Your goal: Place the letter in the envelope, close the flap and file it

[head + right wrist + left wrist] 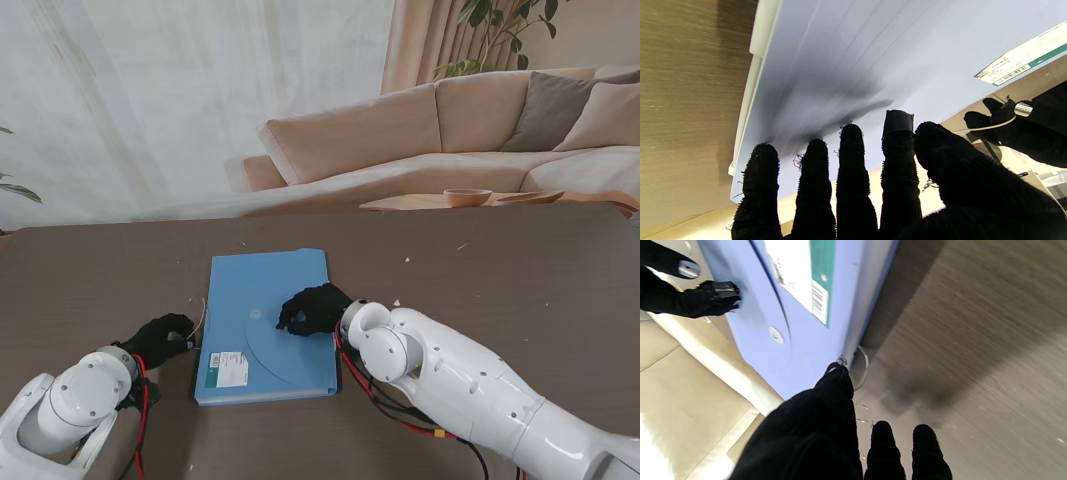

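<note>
So the blue envelope (268,325) was lying flat on the table (500,270), flap side up, with its round button (254,314) showing and a white-and-green sticker (227,369) at the corner nearest me on the left. No letter visible anywhere, so my guess is it was already inside, though I couldn't actually confirm that.

The right hand (312,310) sat on top of the envelope near the middle, just beside the button. In its wrist view the fingers (850,146) were spread flat over the blue surface, not clamped on anything. Looked to me like it was there to pin the flap down and keep the envelope from sliding.

The left hand (160,340) was at the envelope's left edge, fingertips just short of that edge. A thin whitish string (863,368) curled right beside it, probably the closure tie, which would explain why the hand was parked there. Fingers looked loosely curled, but whether they'd pinched the string I couldn't tell.

Flap seemed down; tying and filing still to do, I'd say.
</note>
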`<state>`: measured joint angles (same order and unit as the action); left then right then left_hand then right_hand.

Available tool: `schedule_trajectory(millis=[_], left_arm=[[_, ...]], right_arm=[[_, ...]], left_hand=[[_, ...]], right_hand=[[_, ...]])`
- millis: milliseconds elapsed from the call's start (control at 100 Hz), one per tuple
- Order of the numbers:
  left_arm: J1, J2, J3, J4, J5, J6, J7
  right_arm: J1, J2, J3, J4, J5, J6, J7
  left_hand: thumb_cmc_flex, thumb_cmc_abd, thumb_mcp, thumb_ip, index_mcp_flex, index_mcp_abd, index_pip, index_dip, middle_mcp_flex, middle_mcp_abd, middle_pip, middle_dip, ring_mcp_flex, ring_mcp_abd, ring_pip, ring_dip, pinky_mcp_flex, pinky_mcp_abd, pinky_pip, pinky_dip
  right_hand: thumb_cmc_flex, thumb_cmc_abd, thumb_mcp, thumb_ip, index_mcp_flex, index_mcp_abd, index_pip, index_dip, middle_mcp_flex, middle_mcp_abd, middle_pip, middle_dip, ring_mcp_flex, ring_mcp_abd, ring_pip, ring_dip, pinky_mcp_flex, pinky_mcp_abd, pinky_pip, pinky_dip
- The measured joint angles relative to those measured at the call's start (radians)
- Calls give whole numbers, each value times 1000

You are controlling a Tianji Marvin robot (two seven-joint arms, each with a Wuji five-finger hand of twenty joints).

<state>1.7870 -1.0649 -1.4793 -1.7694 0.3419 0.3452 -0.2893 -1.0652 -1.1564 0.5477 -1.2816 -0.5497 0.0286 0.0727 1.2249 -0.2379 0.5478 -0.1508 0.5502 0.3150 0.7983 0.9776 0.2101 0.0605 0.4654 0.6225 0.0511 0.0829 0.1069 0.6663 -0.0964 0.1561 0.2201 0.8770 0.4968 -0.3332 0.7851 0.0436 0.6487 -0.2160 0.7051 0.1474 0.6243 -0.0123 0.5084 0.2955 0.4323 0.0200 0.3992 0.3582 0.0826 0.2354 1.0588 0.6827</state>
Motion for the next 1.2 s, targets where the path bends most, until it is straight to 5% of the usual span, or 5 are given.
schedule_trajectory(millis=[240, 340, 720, 1060, 1200], left_arm=[[21, -6, 1, -20, -31, -79, 23], [28, -7, 8, -32, -8, -92, 37], [30, -2, 33, -50, 58, -158, 26], [4, 6, 67, -49, 74, -152, 7], [-12, 8, 90, -42, 128, -153, 11]], right_arm=[[-16, 8, 17, -19, -41, 7, 3], [-34, 14, 34, -37, -58, 22, 3], [-38, 27, 21, -52, -116, 69, -19], [59, 9, -86, 22, -134, 74, -25], [69, 3, -96, 35, -151, 72, -39]], left_hand=[[2, -13, 0, 0, 49, -8, -49, -89, 0, -1, -41, -12, 0, -23, -14, -72, 7, -27, -23, -70], [3, -13, 0, 11, 79, -24, -89, -155, -9, -3, -68, -12, 0, -31, -15, -90, 13, -38, -26, -104], [16, 56, -84, 87, 104, -76, -461, -538, -10, -41, -166, -2, 0, -53, -30, -207, 27, -64, -60, -244], [16, 67, -74, 96, 104, -88, -485, -564, -10, -49, -177, -2, 0, -62, -39, -227, 29, -74, -61, -270], [16, 68, -74, 96, 104, -125, -485, -564, -10, -50, -177, -2, 0, -62, -39, -227, 29, -74, -61, -271]], right_hand=[[0, 19, 2, 0, -41, 1, -90, 4, 0, 0, 0, 0, 0, 0, -1, -2, 6, 5, -2, -11], [0, 53, -31, 63, -96, 1, -190, 40, -34, 9, 15, 9, 0, 0, 9, 8, 13, 7, -1, -1], [0, 53, -29, 100, -174, 1, -238, 43, -137, 45, 269, 252, -56, 42, 414, 244, 71, -48, 236, 180], [0, 71, -33, 100, -166, -27, -223, 44, -180, 37, 361, 365, -88, 41, 564, 321, 70, -74, 271, 203], [0, 83, -45, 102, -132, -28, -208, 67, -288, 7, 213, 272, -157, 37, 381, 235, 17, -84, 178, 176]])
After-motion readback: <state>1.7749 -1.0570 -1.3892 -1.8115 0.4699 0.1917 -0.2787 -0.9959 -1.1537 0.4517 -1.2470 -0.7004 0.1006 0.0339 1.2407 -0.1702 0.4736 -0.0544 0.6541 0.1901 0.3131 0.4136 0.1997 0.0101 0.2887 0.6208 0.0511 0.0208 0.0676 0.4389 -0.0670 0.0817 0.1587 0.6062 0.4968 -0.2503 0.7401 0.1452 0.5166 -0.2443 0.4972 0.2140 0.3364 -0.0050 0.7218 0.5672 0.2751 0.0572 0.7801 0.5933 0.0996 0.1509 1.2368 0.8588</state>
